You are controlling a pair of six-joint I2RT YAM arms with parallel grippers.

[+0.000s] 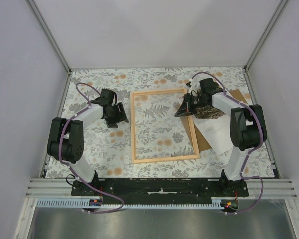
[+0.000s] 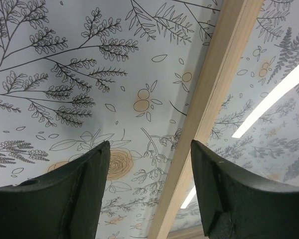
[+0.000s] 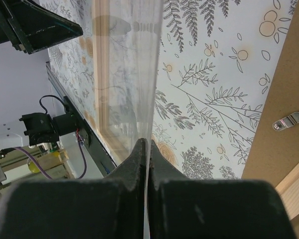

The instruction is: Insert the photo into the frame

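Note:
The light wood frame lies flat in the middle of the floral cloth. My right gripper is over its right rail near the far corner. In the right wrist view it is shut on a clear thin sheet, held edge-on and upright. The photo shows its dark print under my right wrist, lying on the brown backing board. My left gripper is open and empty just left of the frame. The frame's left rail runs just to the right of its fingers.
A white sheet lies on the board beside the photo. The board carries a metal turn clip. Grey walls and metal posts close in the table on three sides.

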